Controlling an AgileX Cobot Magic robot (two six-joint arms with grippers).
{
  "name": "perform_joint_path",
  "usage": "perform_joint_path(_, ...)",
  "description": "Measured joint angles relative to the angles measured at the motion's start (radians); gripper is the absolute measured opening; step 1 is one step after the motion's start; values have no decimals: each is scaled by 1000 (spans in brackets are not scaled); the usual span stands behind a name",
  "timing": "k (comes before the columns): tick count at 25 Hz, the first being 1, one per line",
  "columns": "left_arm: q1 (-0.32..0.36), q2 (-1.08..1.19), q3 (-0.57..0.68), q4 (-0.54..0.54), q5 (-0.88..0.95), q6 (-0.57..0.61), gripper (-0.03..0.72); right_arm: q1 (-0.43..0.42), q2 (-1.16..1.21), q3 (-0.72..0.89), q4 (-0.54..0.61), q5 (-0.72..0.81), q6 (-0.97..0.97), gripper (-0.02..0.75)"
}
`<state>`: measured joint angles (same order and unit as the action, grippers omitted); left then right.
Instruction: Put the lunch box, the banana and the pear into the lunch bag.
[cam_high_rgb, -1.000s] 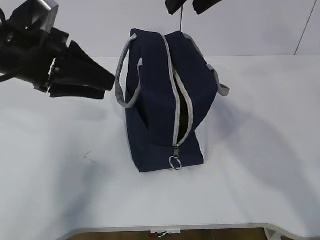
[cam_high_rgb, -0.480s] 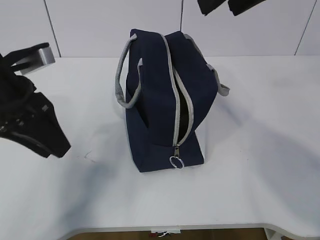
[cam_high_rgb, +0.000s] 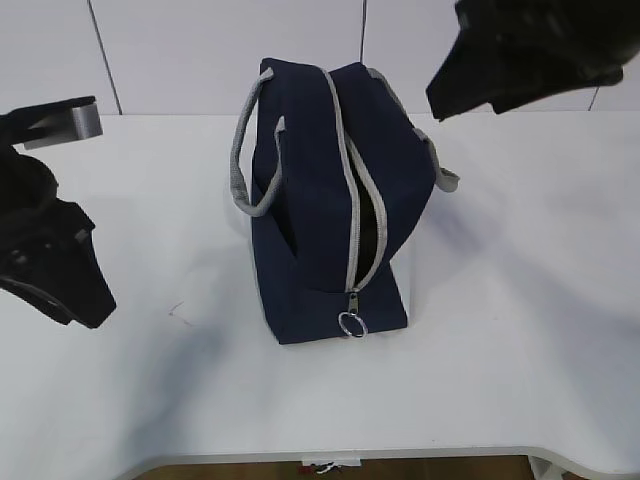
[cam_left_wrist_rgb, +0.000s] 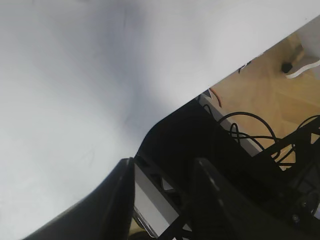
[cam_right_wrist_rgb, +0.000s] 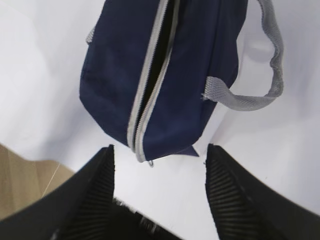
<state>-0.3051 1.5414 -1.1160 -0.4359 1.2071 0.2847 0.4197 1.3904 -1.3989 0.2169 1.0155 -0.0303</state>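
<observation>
Mid-table, the lunch bag (cam_high_rgb: 325, 200) stands part-unzipped while the right gripper (cam_right_wrist_rgb: 160, 200), newly lowered, hovers spread and empty, the left gripper (cam_left_wrist_rgb: 162, 192) likewise parted after retreating; packing looks finished.

Both arms are matte black. The right end effector (cam_right_wrist_rgb: 159, 195) has ribbed black fingers (cam_right_wrist_rgb: 227, 192). The left arm (cam_high_rgb: 45, 255) carries a grey block (cam_high_rgb: 62, 122) at the frame's left edge.

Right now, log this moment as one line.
lunch bag: upright, zipper part open | left gripper: open, empty | right gripper: open, above bag | food: unseen
</observation>
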Motion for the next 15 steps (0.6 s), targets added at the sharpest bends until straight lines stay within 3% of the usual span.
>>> perform_joint_path(9, 0, -90, 0, 0, 4, -13, 269, 0, -349, 559, 0, -581, -145, 465)
perform_joint_path(15, 0, -102, 0, 0, 6, -23, 267, 0, -438, 724, 0, -754, -164, 465)
